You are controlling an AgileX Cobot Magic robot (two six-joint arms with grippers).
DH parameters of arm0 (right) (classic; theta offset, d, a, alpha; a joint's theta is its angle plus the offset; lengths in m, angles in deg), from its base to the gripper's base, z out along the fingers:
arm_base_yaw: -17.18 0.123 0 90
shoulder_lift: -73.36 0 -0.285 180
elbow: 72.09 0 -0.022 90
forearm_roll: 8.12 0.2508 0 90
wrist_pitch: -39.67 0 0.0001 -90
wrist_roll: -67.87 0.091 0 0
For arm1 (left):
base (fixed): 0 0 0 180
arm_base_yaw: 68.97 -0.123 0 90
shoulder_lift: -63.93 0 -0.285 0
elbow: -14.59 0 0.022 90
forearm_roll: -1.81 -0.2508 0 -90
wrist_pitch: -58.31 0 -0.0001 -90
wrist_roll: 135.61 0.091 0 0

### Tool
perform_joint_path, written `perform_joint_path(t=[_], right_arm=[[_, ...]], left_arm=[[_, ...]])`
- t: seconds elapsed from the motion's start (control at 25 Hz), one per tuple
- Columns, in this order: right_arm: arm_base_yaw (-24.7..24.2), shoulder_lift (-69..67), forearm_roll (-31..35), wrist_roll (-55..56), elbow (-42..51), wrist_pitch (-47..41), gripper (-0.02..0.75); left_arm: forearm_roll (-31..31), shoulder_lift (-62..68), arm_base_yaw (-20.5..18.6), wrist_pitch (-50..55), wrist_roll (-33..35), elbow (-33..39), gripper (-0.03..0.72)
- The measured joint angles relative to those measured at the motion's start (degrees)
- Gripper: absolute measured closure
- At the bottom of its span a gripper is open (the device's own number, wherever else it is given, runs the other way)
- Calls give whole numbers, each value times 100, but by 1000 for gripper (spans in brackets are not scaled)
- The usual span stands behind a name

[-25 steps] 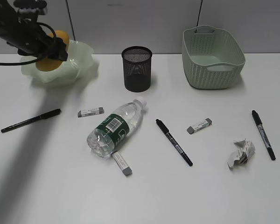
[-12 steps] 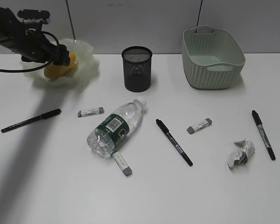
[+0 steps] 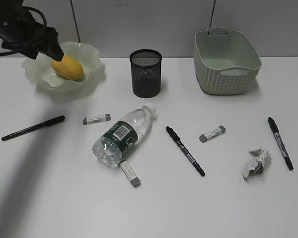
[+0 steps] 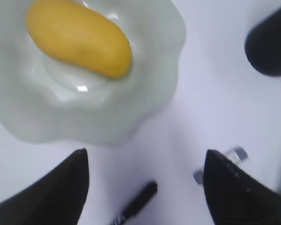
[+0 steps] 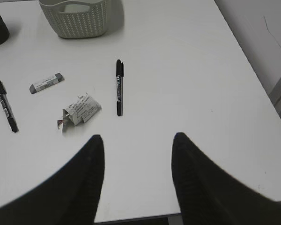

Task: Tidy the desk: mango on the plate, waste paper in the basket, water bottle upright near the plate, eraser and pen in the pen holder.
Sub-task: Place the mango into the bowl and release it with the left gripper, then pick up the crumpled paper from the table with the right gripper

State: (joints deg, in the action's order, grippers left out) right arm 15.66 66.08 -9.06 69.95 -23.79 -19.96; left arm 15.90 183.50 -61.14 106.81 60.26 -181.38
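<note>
Hovering with jaws spread wide and empty: left gripper (image 4: 145, 187), above the plate (image 3: 89, 74). Lying inside, long axis running ten to four o'clock: mango (image 3: 67, 68). Resting on its side on the white desk (image 3: 188, 208), cap toward one o'clock, barcode showing on green label: water bottle (image 3: 123, 136). Hanging half-open, empty: right gripper (image 5: 136, 173).

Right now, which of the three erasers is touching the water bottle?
The eraser at the bottle's base, nearest the front edge, lies against the water bottle. The eraser to its left and the eraser right lie apart from it.
</note>
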Motion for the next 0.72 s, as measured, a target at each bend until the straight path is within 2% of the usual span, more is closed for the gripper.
perform_joint_path(t=[0.24, 0.4, 0.56, 0.72], right_arm=[[0, 0, 0, 0, 0, 0, 356], [0, 0, 0, 0, 0, 0, 356], [0, 0, 0, 0, 0, 0, 356], [0, 0, 7, 0, 0, 0, 356]], left_arm=[[-10, -504, 0, 1706, -315, -5, 163], [-53, -897, 0, 2067, -466, 97, 173], [-139, -1583, 0, 2075, -547, 656, 197], [-155, -2686, 0, 1939, -592, 1664, 213]])
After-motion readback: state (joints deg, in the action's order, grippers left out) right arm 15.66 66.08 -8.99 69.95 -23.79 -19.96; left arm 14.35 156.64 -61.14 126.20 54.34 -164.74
